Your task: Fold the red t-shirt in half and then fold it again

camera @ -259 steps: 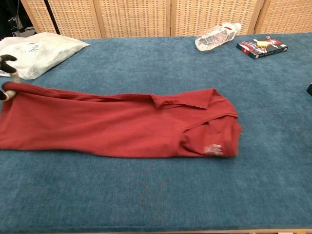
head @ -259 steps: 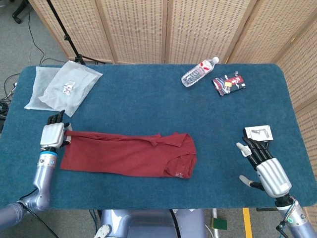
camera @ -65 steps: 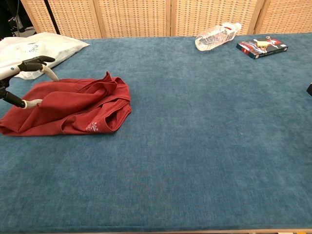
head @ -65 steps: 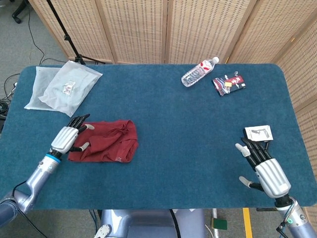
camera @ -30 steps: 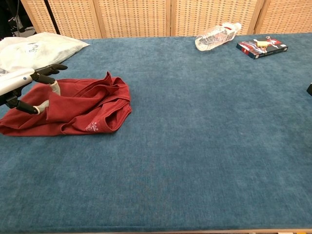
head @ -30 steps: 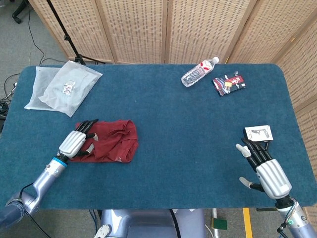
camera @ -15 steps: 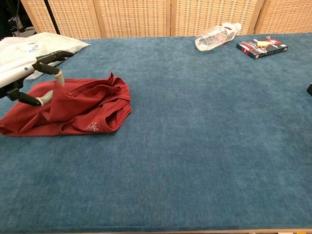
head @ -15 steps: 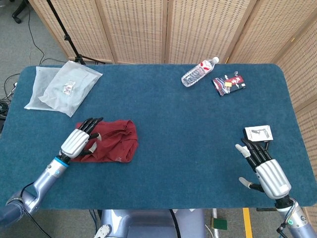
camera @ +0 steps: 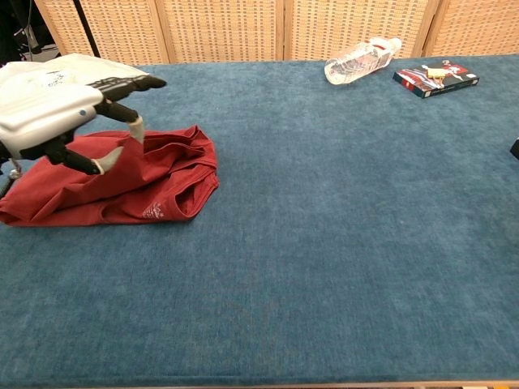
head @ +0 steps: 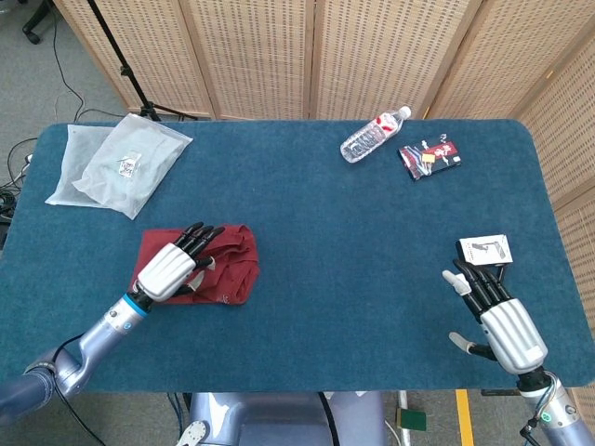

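The red t-shirt lies as a compact, rumpled bundle on the left part of the blue table; its hem with a small white print faces the front. My left hand hovers over the bundle's left half with a fold of the shirt pinched between thumb and finger; in the chest view the left hand stands raised above the cloth. My right hand is far off at the front right, open, fingers apart, holding nothing.
A clear bag with white cloth lies at the back left, just behind the shirt. A water bottle and a dark packet sit at the back right. A white card lies by my right hand.
The shirt went from a long strip to a compact bundle. Over the last second my left hand slid rightward and rose over the bundle. The right hand stayed put.
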